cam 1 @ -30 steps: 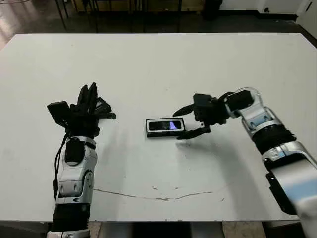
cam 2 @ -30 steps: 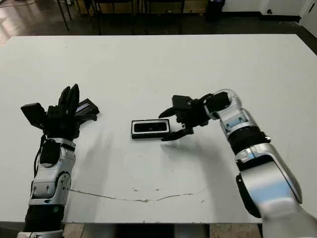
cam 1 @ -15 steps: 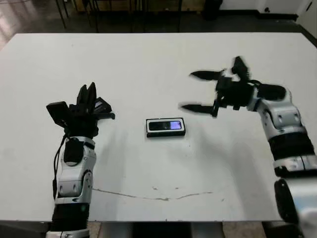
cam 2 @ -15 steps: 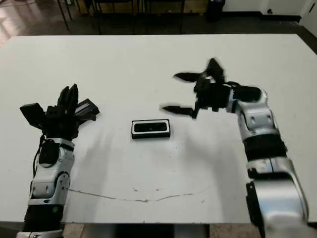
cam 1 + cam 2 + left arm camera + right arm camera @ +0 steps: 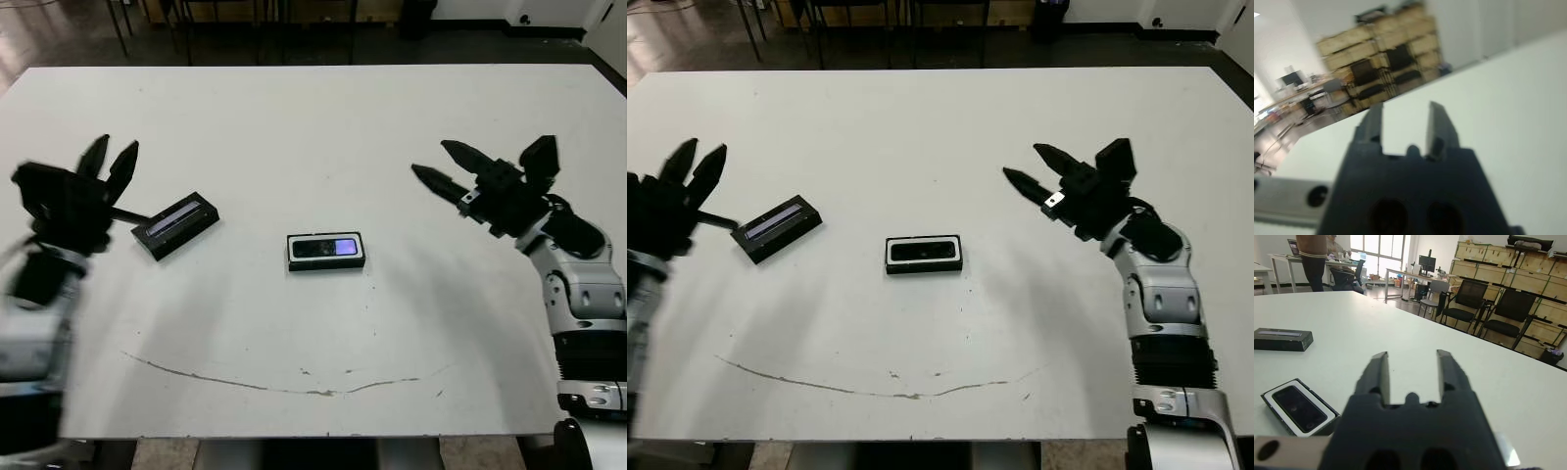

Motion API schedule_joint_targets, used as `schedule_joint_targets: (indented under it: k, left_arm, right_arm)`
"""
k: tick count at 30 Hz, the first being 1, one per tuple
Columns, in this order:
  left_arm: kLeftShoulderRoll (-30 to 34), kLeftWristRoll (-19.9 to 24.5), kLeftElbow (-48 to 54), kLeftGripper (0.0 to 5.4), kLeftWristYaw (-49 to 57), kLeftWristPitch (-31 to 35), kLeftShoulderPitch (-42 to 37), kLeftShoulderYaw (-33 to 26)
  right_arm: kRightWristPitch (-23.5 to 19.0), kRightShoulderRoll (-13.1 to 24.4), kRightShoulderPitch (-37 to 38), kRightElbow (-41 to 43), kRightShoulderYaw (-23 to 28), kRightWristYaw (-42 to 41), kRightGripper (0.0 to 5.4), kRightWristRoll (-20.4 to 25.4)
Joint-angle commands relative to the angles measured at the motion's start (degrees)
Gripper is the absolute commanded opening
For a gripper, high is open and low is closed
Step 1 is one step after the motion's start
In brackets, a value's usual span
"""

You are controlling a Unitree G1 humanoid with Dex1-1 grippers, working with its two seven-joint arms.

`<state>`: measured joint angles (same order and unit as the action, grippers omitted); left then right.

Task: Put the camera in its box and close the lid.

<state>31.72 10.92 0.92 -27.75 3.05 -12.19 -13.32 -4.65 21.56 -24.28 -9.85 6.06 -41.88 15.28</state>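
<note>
The box (image 5: 326, 252), a shallow black tray with a white lining, lies at the table's centre. The camera (image 5: 329, 247) rests flat inside it, its bluish panel facing up. The lid (image 5: 175, 225), a flat black cover with a pale stripe, lies on the table left of the box, off it and at a slant. My left gripper (image 5: 110, 161) hovers open left of the lid, holding nothing. Off to the right of the box is my right gripper (image 5: 431, 161), open and empty, its fingers pointing left. The right wrist view shows the box (image 5: 1298, 406) and the lid (image 5: 1282, 339).
A thin brownish scratch line (image 5: 294, 384) runs across the white table (image 5: 313, 127) near its front edge. Beyond the table, the right wrist view shows a person (image 5: 1312, 259), chairs and stacked wooden crates.
The lid now lies on the table and my left gripper has drawn back to the left of it. My right gripper has swung from beside the box up and out to the right.
</note>
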Motion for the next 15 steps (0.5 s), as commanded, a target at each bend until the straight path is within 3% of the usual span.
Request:
schedule_joint_targets:
  k: [1, 4, 10, 15]
  left_arm:
    - [4.0, 0.4, -9.5, 1.81, -7.8, -0.7, -4.4, 2.0]
    - [5.2, -0.7, -18.6, 2.51, -12.8, -2.7, -9.1, 4.3]
    - [5.2, -3.2, -33.1, 3.96, -20.7, -8.1, -16.6, 8.7]
    - [2.7, -0.3, -39.0, 5.15, -27.0, -5.2, -19.7, 9.6]
  right_arm:
    - [-1.7, 0.8, 0.9, 0.4, 0.0, 1.0, 0.71, 0.1]
    - [-2.0, 1.0, 1.0, 0.8, -0.2, 1.6, 0.03, 0.1]
    - [-1.5, 1.3, 1.2, 0.8, -0.3, 2.6, 0.0, -0.3]
    - [-1.8, 1.6, 1.4, 0.5, -0.9, 3.5, 0.0, -1.0]
